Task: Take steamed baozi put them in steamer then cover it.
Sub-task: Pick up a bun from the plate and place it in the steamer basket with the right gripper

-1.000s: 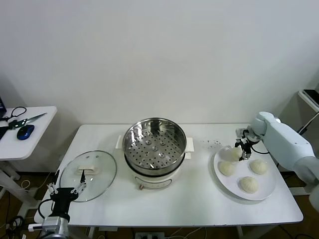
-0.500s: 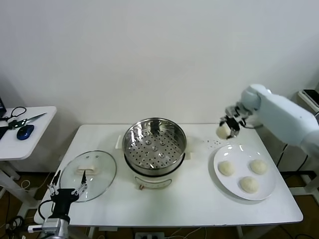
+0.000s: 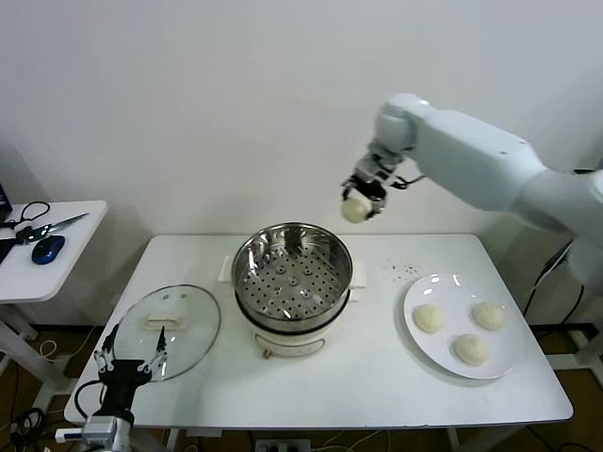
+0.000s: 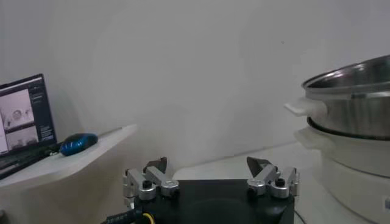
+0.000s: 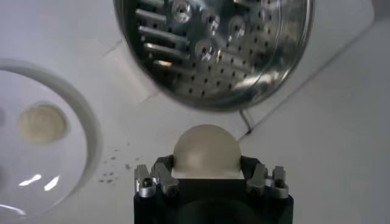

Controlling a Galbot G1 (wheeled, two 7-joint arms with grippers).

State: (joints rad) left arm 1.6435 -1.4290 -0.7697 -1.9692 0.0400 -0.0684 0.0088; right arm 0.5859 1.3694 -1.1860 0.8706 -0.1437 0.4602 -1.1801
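Observation:
My right gripper [image 3: 358, 200] is shut on one cream-white baozi [image 3: 355, 209], held in the air to the right of the steamer. In the right wrist view the baozi [image 5: 206, 151] sits between the fingers, and the steamer [image 5: 213, 55] lies below and ahead of it. The steel steamer [image 3: 292, 278] stands mid-table with its perforated floor bare. Three baozi [image 3: 429, 317] [image 3: 487, 314] [image 3: 470, 349] lie on the white plate [image 3: 452, 294] at the right. The glass cover [image 3: 170, 330] lies flat at the table's left. My left gripper [image 3: 127, 363] waits open at the front left corner, empty [image 4: 207, 164].
A small side table [image 3: 66, 273] at the far left carries scissors [image 3: 47, 226] and a blue mouse [image 3: 47, 250]. The white wall stands close behind the table. Bare tabletop lies in front of the steamer and between the steamer and the plate.
My right gripper lifted one baozi off the plate and carried it up and left toward the steamer. The left arm stayed put.

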